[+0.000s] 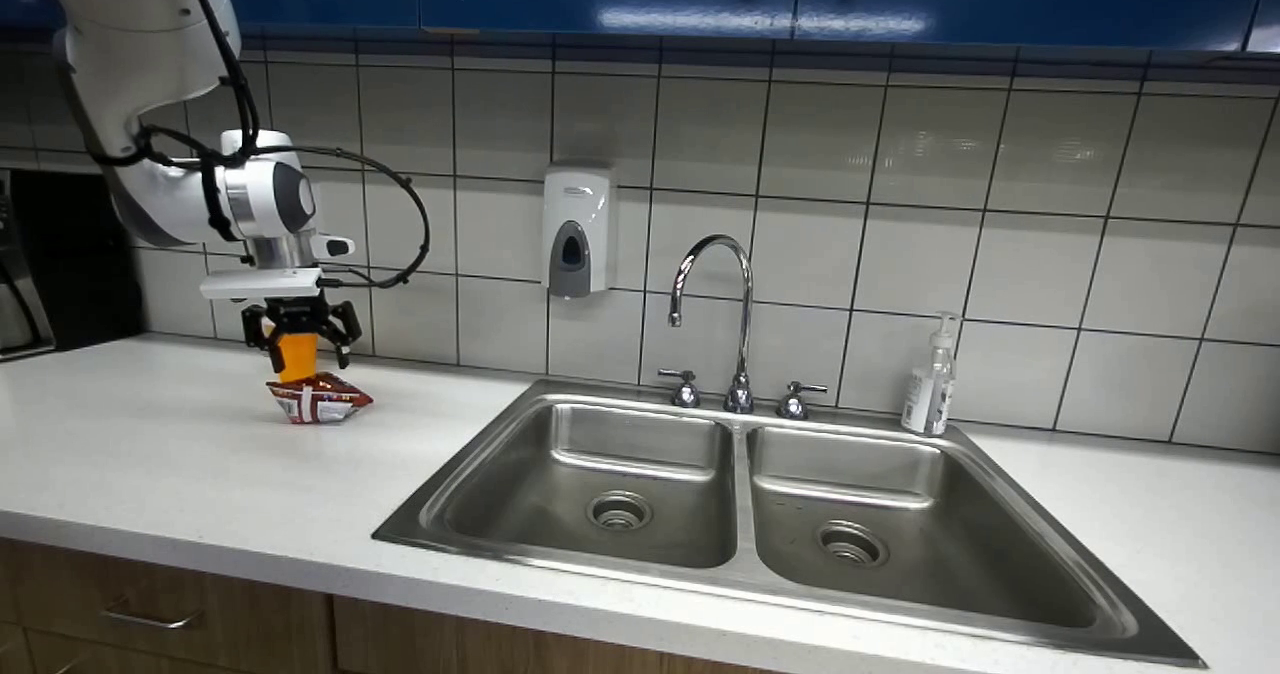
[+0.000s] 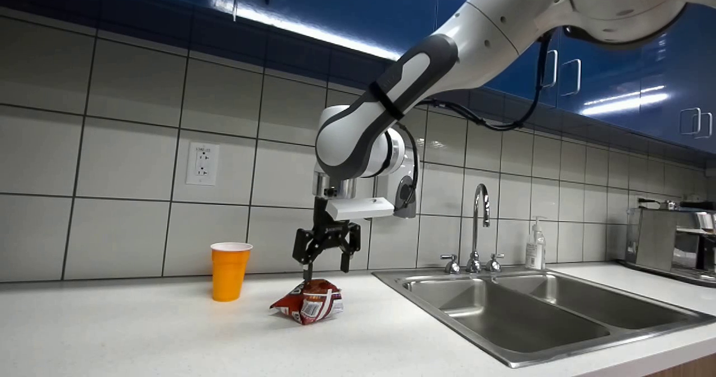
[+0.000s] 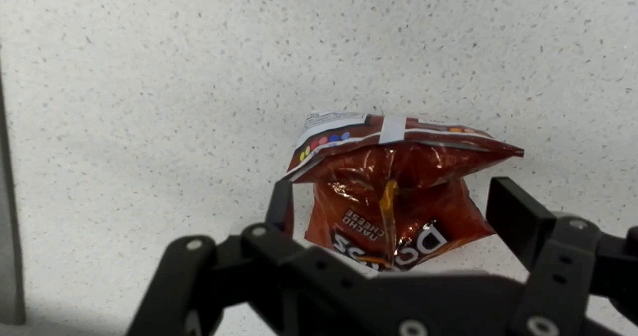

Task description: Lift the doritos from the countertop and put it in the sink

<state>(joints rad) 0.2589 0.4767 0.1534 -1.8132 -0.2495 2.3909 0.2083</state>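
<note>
A red Doritos bag lies on the white countertop, left of the sink in both exterior views (image 1: 318, 400) (image 2: 311, 304). In the wrist view the bag (image 3: 394, 164) shows its printed front, creased in the middle. My gripper (image 1: 310, 362) is just above the bag, pointing down, and also shows in an exterior view (image 2: 326, 273). In the wrist view the gripper (image 3: 391, 196) is open, with one finger on each side of the bag's lower part and gaps between. The steel double sink (image 1: 741, 484) also shows in an exterior view (image 2: 559, 350).
An orange cup (image 2: 229, 273) stands on the countertop (image 1: 150, 454) near the bag; in an exterior view the cup (image 1: 297, 354) appears behind the gripper. A faucet (image 1: 745, 324) and a soap bottle (image 1: 930, 389) stand at the sink's back. A dispenser (image 1: 578, 234) hangs on the tiled wall.
</note>
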